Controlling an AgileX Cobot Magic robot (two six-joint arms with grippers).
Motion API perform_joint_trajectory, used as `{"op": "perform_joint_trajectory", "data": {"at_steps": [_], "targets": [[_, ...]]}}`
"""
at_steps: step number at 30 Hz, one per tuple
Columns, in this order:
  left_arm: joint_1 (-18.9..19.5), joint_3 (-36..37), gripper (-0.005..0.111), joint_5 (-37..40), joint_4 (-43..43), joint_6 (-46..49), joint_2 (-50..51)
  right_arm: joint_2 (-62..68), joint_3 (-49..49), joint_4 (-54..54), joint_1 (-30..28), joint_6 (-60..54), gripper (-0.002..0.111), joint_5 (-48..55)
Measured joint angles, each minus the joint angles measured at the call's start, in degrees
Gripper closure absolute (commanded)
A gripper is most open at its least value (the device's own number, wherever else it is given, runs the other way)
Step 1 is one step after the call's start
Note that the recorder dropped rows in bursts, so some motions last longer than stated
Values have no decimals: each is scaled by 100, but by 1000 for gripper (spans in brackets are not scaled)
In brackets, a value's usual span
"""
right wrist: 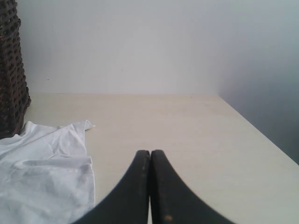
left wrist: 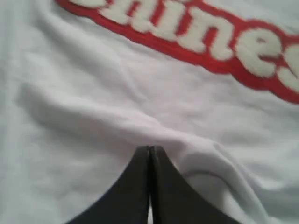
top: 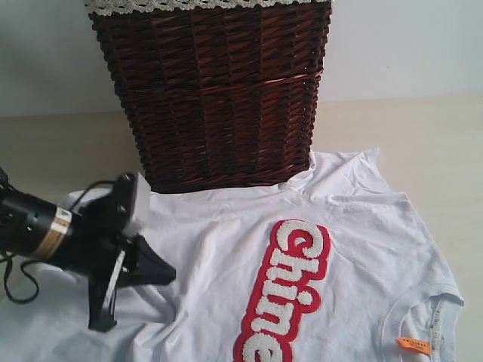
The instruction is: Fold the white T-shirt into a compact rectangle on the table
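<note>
The white T-shirt point(top: 219, 249) lies spread on the table point(top: 438, 143), its red-outlined lettering point(top: 290, 294) facing up. My left gripper point(top: 172, 275) hangs low over the shirt's left part, left of the lettering. In the left wrist view it point(left wrist: 150, 147) is shut, its tips against a raised ridge of the shirt point(left wrist: 93, 93); I see no cloth between the fingers. My right gripper point(right wrist: 150, 151) is out of the exterior view. In the right wrist view it is shut and empty over the bare table point(right wrist: 187, 130), with an edge of the shirt point(right wrist: 42, 177) off to one side.
A dark wicker basket point(top: 219, 98) with lace trim stands behind the shirt, touching its far edge; its side also shows in the right wrist view as the basket point(right wrist: 9, 70). An orange tag point(top: 413, 345) sits at the collar. A wall bounds the table's back.
</note>
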Motion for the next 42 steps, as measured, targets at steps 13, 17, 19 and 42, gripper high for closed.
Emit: {"op": "perform_joint_trajectory", "data": {"at_steps": [13, 17, 19, 42], "targets": [[2248, -126, 107, -414, -1, -1995, -597, 0, 0, 0, 0, 0, 108, 0], [2406, -126, 107, -59, -288, -2118, -924, 0, 0, 0, 0, 0, 108, 0], [2406, -126, 107, 89, -487, -2173, -1108, 0, 0, 0, 0, 0, 108, 0], [1572, -126, 107, 3, -6, -3097, -425, 2726, -2636, 2206, 0, 2296, 108, -1968]]}}
